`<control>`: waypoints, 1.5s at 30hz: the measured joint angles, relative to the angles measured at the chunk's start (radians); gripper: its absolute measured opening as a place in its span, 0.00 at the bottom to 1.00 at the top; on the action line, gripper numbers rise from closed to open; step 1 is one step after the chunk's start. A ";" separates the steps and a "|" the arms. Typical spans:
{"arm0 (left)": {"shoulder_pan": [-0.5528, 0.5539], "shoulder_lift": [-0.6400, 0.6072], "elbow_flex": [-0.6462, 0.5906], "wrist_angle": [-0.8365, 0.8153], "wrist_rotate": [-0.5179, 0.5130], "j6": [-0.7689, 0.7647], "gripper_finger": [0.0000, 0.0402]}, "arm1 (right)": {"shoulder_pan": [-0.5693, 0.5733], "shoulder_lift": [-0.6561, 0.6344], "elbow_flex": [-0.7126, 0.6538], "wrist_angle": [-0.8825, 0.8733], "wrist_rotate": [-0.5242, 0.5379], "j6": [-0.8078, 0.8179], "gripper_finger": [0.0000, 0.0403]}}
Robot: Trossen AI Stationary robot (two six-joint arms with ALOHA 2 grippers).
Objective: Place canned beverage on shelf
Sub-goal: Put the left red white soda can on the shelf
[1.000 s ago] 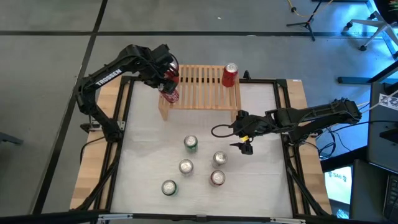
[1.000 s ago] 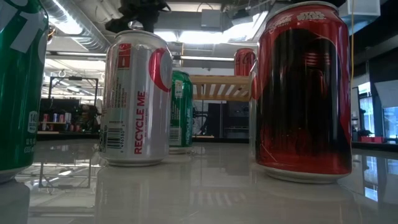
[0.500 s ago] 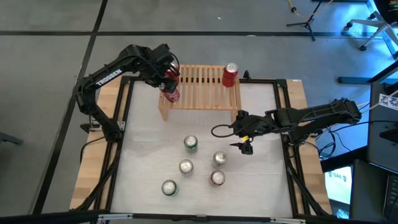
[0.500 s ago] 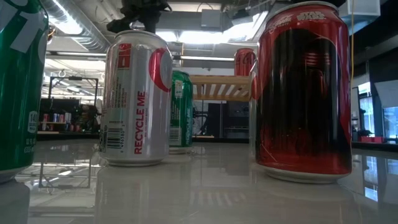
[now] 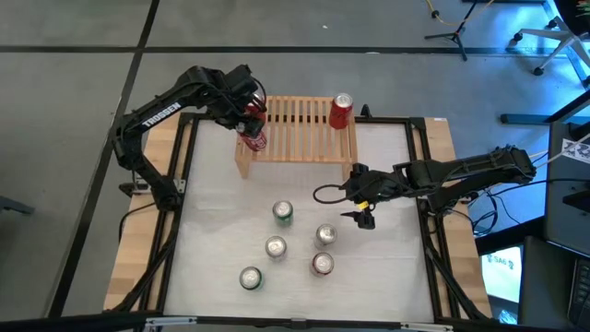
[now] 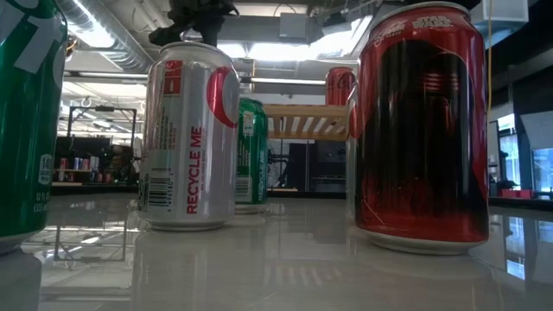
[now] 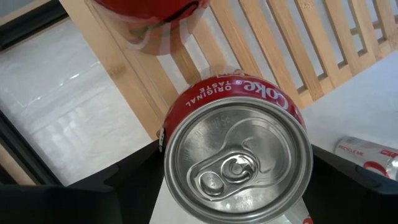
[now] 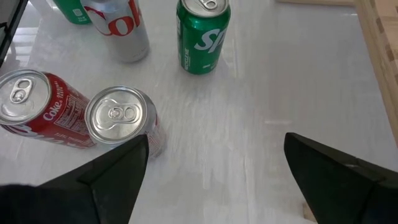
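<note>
Gripping the Coke can (image 7: 236, 155) from both sides with the left tool (image 5: 250, 118), dark fingers (image 7: 134, 177) pressing against its wall. Holding it upright, pull-tab top facing the wrist camera, over the left end of the light-wood shelf (image 5: 300, 129) near the front rail; not showing whether its base is touching the slats. Reaching the left arm in from the desk's left edge, elbow bent, wrist angling down toward the shelf. Sharing that shelf with another red can (image 5: 340, 111) standing at its right end. Stretching the right arm low from the right side across the desk (image 5: 387, 277), right tool (image 5: 364, 214) hovering with fingers spread wide apart and gripping nothing. Pointing toward the loose cans standing in front of the shelf, among them a green Sprite can (image 5: 282, 213).
</note>
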State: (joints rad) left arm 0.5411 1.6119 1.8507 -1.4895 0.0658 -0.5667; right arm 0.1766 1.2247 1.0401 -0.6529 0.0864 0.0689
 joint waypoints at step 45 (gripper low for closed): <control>0.000 0.000 0.000 0.003 -0.054 0.026 0.79 | 0.000 0.000 0.000 0.000 0.000 0.000 0.92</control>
State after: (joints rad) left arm 0.5411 1.6123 1.8507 -1.4868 0.0120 -0.5411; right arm 0.1765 1.2247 1.0401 -0.6529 0.0863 0.0690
